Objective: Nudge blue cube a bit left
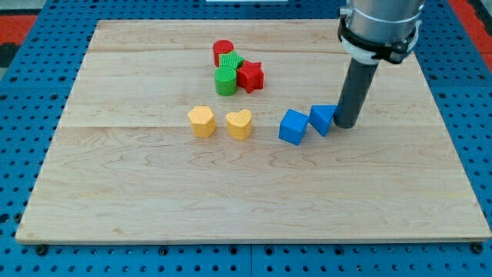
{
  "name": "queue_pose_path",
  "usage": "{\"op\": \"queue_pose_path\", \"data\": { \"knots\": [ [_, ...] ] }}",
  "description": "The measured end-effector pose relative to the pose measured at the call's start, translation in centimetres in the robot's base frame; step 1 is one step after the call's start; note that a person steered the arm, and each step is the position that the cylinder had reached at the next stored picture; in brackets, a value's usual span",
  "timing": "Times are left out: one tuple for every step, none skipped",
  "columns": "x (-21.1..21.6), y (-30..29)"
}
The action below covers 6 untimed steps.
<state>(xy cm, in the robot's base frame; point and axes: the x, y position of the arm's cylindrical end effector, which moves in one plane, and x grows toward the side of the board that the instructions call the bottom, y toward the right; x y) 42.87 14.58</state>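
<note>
Two blue blocks sit right of the board's middle. The blue cube is the left one. A second blue block stands just to its right, its corner close to or touching the cube. My tip rests on the board against the right side of that second blue block. The dark rod rises from the tip to the arm at the view's top right.
A yellow hexagonal block and a yellow heart lie left of the blue cube. Near the view's top sits a cluster: a red cylinder, a green block, a green cylinder and a red star.
</note>
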Motion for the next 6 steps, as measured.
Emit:
{"op": "queue_pose_path", "data": {
  "knots": [
    [0.0, 0.9],
    [3.5, 0.1],
    [5.3, -2.7],
    [5.2, -7.4],
    [5.2, -8.7],
    [5.2, -8.0]
  ]
}}
